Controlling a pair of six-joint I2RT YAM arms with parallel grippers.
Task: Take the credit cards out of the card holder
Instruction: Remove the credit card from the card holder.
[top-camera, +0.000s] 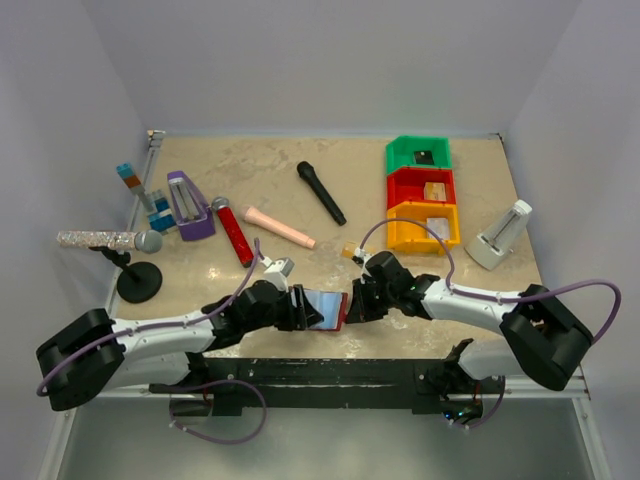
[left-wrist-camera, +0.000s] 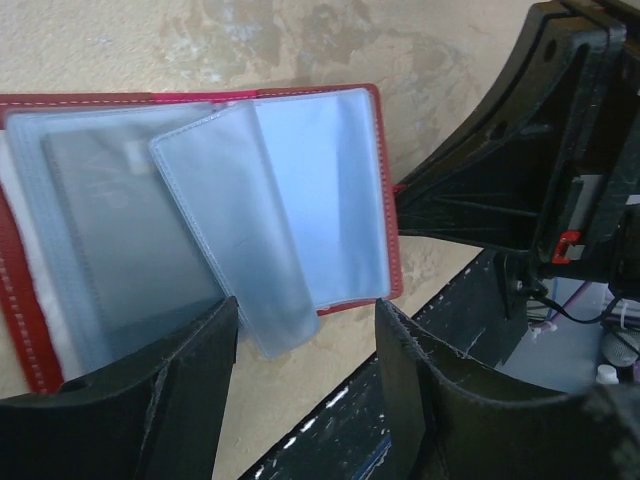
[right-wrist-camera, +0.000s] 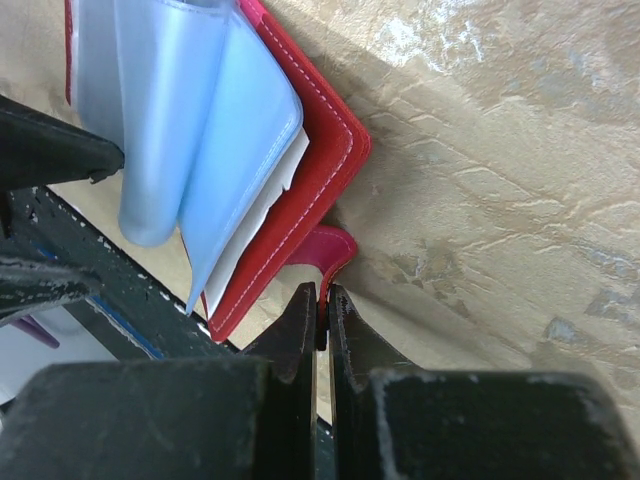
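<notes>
Flanking the card holder (left-wrist-camera: 310, 180), left end effector (left-wrist-camera: 305, 325) is open, right end effector (right-wrist-camera: 320, 298) closed.

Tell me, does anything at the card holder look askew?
Yes. One clear sleeve of the open card holder lies tilted across the others, its lower end poking past the holder's edge. Nothing looks damaged.

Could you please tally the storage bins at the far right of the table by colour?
green bin: 1
red bin: 1
yellow bin: 1
Total: 3
</notes>
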